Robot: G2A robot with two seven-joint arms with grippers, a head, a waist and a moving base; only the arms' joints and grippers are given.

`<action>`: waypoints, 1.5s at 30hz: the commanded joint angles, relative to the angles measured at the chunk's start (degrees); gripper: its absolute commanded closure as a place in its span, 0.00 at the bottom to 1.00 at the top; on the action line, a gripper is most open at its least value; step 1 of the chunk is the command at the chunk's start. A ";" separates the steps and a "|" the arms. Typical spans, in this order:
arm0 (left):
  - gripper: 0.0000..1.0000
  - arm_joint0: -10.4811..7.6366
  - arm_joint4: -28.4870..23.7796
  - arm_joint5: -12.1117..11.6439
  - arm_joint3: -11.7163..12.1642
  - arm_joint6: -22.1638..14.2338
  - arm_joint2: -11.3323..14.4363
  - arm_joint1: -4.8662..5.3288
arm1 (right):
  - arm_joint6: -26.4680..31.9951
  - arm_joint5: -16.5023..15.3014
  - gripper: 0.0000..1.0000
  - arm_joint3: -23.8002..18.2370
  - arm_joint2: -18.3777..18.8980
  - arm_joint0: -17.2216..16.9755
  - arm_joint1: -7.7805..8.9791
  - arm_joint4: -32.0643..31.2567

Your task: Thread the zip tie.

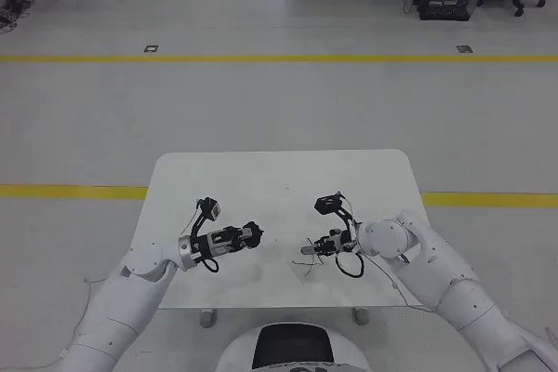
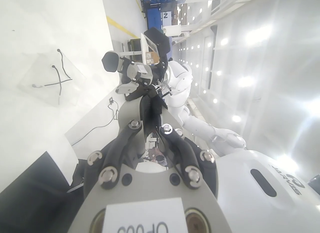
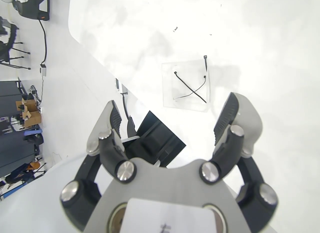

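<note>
Three black zip ties (image 3: 191, 91) lie in a shallow clear tray (image 3: 167, 103) on the white table (image 1: 279, 186); two are crossed and the third (image 3: 205, 62) rests at the tray's edge. My right gripper (image 3: 172, 116) hangs open just above and beside the tray, with nothing between its fingers. The top view has it (image 1: 309, 248) near the table's front edge, the zip ties (image 1: 305, 268) right by it. My left gripper (image 2: 150, 111) is shut, with nothing visible between its pads. It (image 1: 258, 231) is held above the table left of the tray (image 2: 37, 86), pointing at the right gripper (image 2: 113, 76).
The tray sits close to the table's front edge. Behind both grippers the tabletop is bare white. Small dark specks (image 3: 175, 28) lie on the table beyond the tray.
</note>
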 commanded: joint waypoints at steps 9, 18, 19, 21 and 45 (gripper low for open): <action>1.00 -0.02 0.01 0.01 0.03 0.03 0.03 -0.01 | 4.36 -2.07 0.00 1.06 -8.69 7.32 -2.28 -11.72; 1.00 -0.02 0.01 0.01 0.03 0.03 0.03 -0.01 | 7.72 -4.99 0.00 7.56 -18.24 13.84 -6.39 -16.53; 1.00 -0.02 0.01 0.01 0.03 0.03 0.03 -0.01 | 8.09 -5.29 0.00 8.14 -18.90 14.12 -6.66 -16.97; 1.00 -0.02 0.01 0.01 0.03 0.03 0.03 -0.01 | 8.09 -5.29 0.00 8.14 -18.90 14.12 -6.66 -16.97; 1.00 -0.02 0.01 0.01 0.03 0.03 0.03 -0.01 | 7.28 -13.66 0.00 7.27 -20.97 13.22 -6.59 -23.59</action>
